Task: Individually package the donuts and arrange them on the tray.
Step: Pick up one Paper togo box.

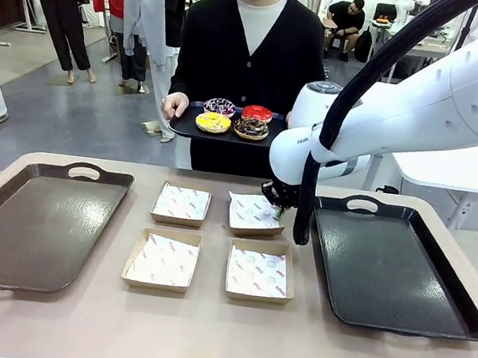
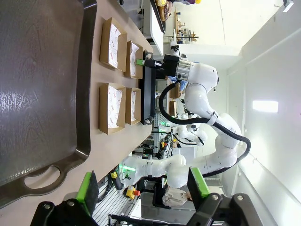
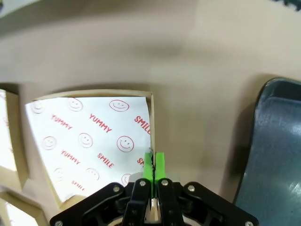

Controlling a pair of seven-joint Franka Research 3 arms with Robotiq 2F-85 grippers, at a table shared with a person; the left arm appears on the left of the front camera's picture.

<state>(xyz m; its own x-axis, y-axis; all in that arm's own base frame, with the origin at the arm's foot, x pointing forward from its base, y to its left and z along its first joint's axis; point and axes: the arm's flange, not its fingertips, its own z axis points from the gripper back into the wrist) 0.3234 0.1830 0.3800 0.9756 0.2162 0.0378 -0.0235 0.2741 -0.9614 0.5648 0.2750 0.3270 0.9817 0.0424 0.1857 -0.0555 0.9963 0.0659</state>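
Front view: a person (image 1: 249, 51) is standing at the far edge of the table (image 1: 203, 339), holding up a small black tray (image 1: 184, 127). It is carrying all four donuts (image 1: 235, 118), well above the tabletop. Four paper-lined boxes (image 1: 163, 261) are sitting in a square at the table's middle, between a left tray (image 1: 35, 225) and a right tray (image 1: 392, 274). The right gripper (image 1: 277, 202) is pinching the right wall of the far-right box (image 1: 252, 213), which seems to be tilting slightly.

Left wrist view: the left gripper (image 2: 143, 186) is hanging with jaws spread wide, holding nothing, over the left tray's handle end.

Right wrist view: the right gripper's green pads (image 3: 148, 165) are squeezing together on the far-right box's cardboard wall, beside smiley-printed paper.
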